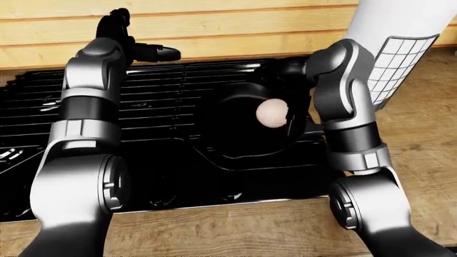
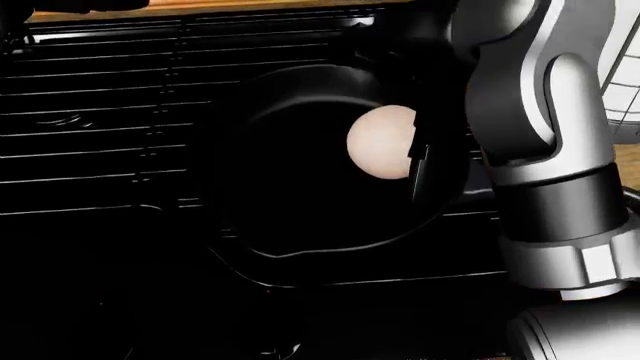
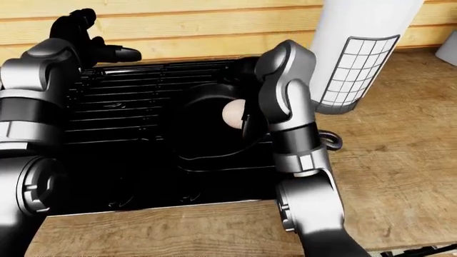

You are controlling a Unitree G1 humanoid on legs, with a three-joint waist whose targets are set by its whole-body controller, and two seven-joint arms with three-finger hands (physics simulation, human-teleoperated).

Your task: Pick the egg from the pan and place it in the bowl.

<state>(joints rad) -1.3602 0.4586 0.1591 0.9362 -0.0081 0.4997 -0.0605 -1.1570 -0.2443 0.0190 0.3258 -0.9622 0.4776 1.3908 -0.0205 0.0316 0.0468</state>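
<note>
pale and matte, the egg (image 2: 383, 142) is sitting inside the black pan (image 2: 300, 217), toward the right part of its floor in the head view, with the pan resting on the dark stove grate (image 1: 164, 107). the right hand (image 2: 425, 154) is reaching in from the right, and one dark finger (image 2: 421, 161) is lying against the egg's right edge, so the egg is lying just to the left of the fingers in that view. the hand is black against black, so whether the other fingers are spread or curling round the egg cannot be told; nothing is showing on the egg's left side. the egg's outline is reading as nearly round here, so its long axis cannot be judged. the left hand (image 1: 139, 51) is hanging well apart, up over the top left of the grate in the left-eye view, fingers loosely extended and holding nothing. the right hand is plainly the nearer one. no bowl is showing; a white cylinder (image 3: 357, 59) is standing on the wooden counter (image 3: 400, 155) to the right.
</note>
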